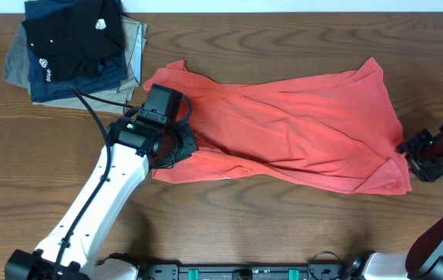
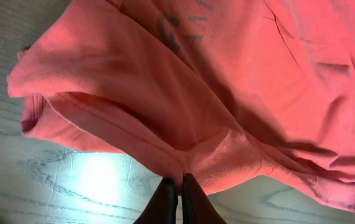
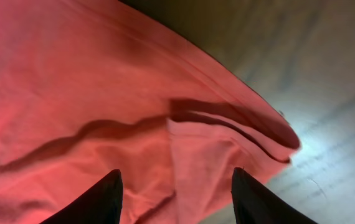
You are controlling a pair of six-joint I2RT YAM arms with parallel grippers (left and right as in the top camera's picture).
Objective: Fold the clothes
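Observation:
The clothes, a coral-red T-shirt (image 1: 284, 124), lie spread and rumpled across the middle of the wooden table. Faint navy lettering (image 2: 171, 28) shows through the cloth in the left wrist view. My left gripper (image 1: 184, 145) sits at the shirt's lower left edge. Its fingers (image 2: 179, 182) are shut, with a fold of the shirt's hem (image 2: 215, 155) pinched at the tips. My right gripper (image 1: 412, 154) is at the shirt's lower right corner. It stands open (image 3: 176, 180) over the red cloth (image 3: 71, 93), its fingertips partly apart and a folded corner between them.
A stack of folded black, navy and khaki garments (image 1: 74, 47) lies at the back left, close to the shirt's left end. The left arm's black cable (image 1: 89, 105) loops in front of the stack. Bare wood (image 1: 284, 225) runs along the table's front.

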